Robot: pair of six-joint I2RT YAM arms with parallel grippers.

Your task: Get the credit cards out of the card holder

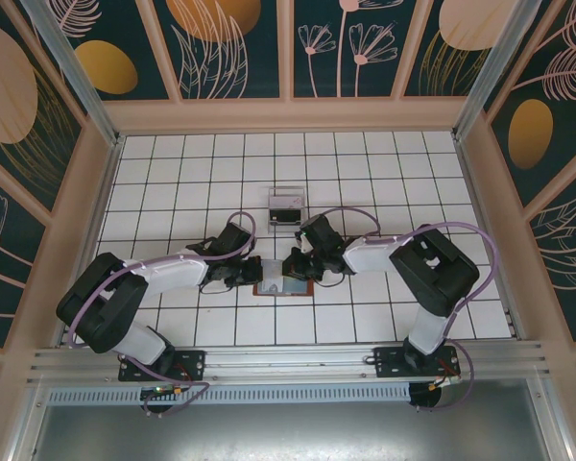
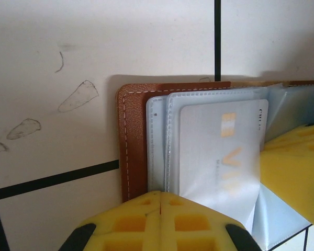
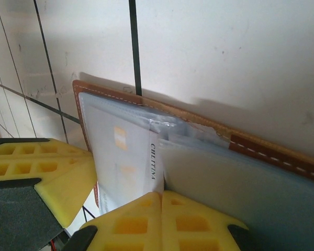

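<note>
The card holder (image 1: pixel 283 284) lies open on the white tiles between my two grippers, reddish-brown outside (image 2: pixel 132 146) with grey-blue clear sleeves inside. A silver credit card (image 2: pixel 220 151) lies over the sleeves, its printed edge (image 3: pixel 154 164) showing in the right wrist view. My left gripper (image 2: pixel 161 201) is shut, its yellow tips at the holder's left edge. My right gripper (image 3: pixel 162 194) is also shut. Its tips sit where the card's edge meets a raised grey-blue page (image 3: pixel 235 183), and nothing shows between the pads. Any other cards are hidden.
A clear plastic tray (image 1: pixel 286 206) with a dark item stands two tiles behind the holder. My right gripper's yellow finger (image 2: pixel 295 172) crowds the holder's right half, and my left gripper's finger (image 3: pixel 42 172) crowds its left. Open tiles lie all around.
</note>
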